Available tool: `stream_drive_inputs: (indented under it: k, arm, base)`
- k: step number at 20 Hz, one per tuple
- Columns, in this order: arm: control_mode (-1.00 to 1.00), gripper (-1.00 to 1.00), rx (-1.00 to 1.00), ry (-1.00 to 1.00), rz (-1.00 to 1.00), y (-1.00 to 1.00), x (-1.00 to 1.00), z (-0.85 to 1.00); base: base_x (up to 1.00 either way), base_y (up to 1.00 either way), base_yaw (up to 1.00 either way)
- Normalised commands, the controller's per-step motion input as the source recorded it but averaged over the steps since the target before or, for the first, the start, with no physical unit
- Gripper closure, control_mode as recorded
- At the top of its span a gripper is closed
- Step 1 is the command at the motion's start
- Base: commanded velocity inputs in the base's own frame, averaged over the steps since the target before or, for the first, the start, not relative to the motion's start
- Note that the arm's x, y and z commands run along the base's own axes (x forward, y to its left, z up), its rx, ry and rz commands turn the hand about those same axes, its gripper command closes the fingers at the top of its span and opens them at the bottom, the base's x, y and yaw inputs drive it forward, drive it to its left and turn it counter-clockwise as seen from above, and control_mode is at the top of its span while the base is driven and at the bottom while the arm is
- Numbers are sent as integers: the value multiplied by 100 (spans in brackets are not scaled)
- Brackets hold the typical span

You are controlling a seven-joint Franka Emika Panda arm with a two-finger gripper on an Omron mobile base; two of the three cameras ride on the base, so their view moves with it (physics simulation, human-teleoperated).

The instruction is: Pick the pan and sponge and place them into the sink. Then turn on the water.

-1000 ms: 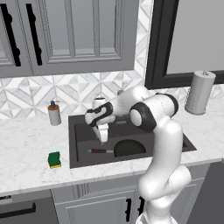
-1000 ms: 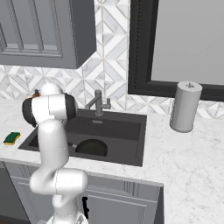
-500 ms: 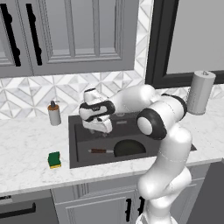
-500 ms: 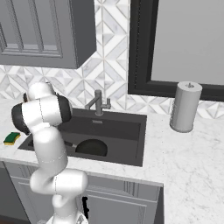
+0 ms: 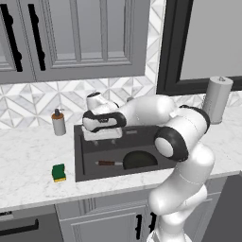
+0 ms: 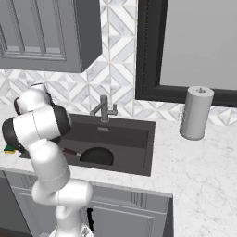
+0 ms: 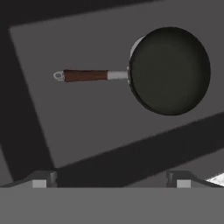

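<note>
The black pan (image 5: 140,159) lies flat in the dark sink (image 5: 90,153), its reddish-brown handle (image 5: 109,163) pointing left. In the hand view the pan (image 7: 170,70) sits upper right, with its handle (image 7: 85,75) reaching left. My gripper (image 5: 104,141) hangs open over the sink's left part, above and behind the handle, with nothing between its fingertips (image 7: 43,179). The green and yellow sponge (image 5: 59,172) rests on the counter left of the sink; the arm partly hides the sponge (image 6: 9,149) in the right base view. The grey faucet (image 6: 103,109) stands at the rear edge, and no water is in view.
A soap bottle (image 5: 58,123) stands on the counter behind the sponge, near the backsplash. A paper towel roll (image 6: 196,112) stands right of the sink. Grey cabinets hang above the counter on the left.
The arm has swung left, carrying the hand from over the middle of the sink to its left part. The jaws have stayed open. Pan and sponge have not moved.
</note>
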Motion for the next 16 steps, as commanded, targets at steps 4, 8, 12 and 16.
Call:
stream_drive_inputs:
  k: [4,8,12,16]
  arm:
    - [-100,-100,24,-1,14,12,-10,8]
    - [-100,-100,22,0,8,39,-4,0]
    - [-100,-100,7,3,11,60,-8,3]
    - [-100,-100,-5,5,16,75,-12,1]
  base:
    - [0,0,0]
    - [0,0,0]
    - [0,0,0]
    - [0,0,0]
